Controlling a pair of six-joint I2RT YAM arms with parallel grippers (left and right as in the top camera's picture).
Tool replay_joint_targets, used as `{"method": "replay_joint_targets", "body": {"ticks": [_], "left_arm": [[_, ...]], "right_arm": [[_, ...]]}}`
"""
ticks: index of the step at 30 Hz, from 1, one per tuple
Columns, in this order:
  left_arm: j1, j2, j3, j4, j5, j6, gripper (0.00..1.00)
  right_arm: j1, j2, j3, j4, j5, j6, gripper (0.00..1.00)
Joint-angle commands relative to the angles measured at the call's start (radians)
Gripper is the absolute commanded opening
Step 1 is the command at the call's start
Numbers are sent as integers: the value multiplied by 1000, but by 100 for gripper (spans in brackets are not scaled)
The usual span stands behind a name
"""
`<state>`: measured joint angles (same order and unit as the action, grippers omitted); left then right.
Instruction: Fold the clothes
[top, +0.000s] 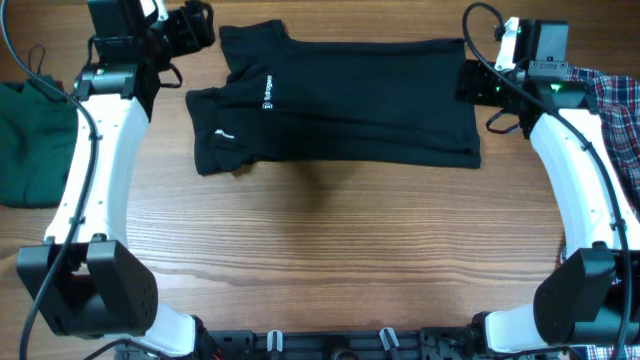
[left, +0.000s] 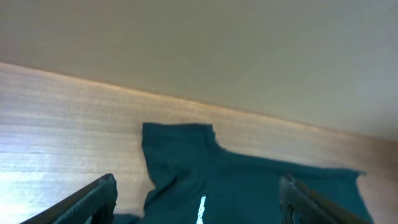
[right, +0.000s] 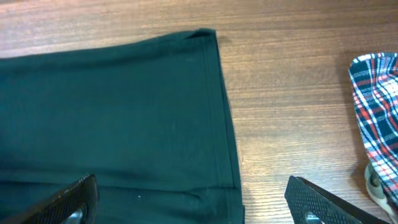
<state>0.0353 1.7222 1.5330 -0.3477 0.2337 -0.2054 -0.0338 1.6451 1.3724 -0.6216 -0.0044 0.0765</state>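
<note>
The black short-sleeved shirt lies folded lengthwise across the far half of the table, sleeves and white lettering at its left end. It also shows in the left wrist view and the right wrist view. My left gripper is open and empty above the shirt's collar end. My right gripper is open and empty over the shirt's hem corner. The dark green top lies at the left edge. The plaid shirt lies at the right edge and shows in the right wrist view.
The wooden table stretches in front of the shirt. Both arm bases stand at the near corners, left and right. A rail with clips runs along the front edge.
</note>
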Motion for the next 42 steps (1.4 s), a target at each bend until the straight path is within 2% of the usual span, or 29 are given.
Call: {"method": "replay_joint_targets", "body": {"ticks": [1,5,9,11,16,22,26,28,30,33,38,40,42], "left_arm": [[-1,62,24,78,5,-99,84],[-2,174,127,112,0,-110,84],[-13,343,258,114,-3,-125,85],[-32,453,301,168,-6,-125,89],[-57,597,301,332,-7,-125,89],[-60,684,302,468,-18,-148,86],[-61,725,302,476,-22,-143,77],[-63,742,302,475,-21,-143,78],[-66,758,302,471,-22,-143,86],[-66,779,302,440,-32,-142,89],[-66,779,302,396,-79,-111,89],[-66,779,302,395,-92,-86,85],[-66,779,302,385,-101,-86,71]], "right_arm": [[-3,25,130,7,-23,-6,100],[-3,117,285,32,-21,-21,100],[-5,233,304,184,-10,-36,99],[-5,328,304,292,8,-56,99],[-5,519,304,484,35,-105,100],[-6,628,304,592,38,-102,100],[-6,669,304,612,37,-67,99],[-6,682,304,610,37,-66,99],[-6,688,304,607,37,-61,99],[-6,688,304,594,34,-48,99],[-6,694,303,566,34,-46,99],[-6,703,303,568,34,-46,99],[-6,719,303,566,34,-24,100]]}}
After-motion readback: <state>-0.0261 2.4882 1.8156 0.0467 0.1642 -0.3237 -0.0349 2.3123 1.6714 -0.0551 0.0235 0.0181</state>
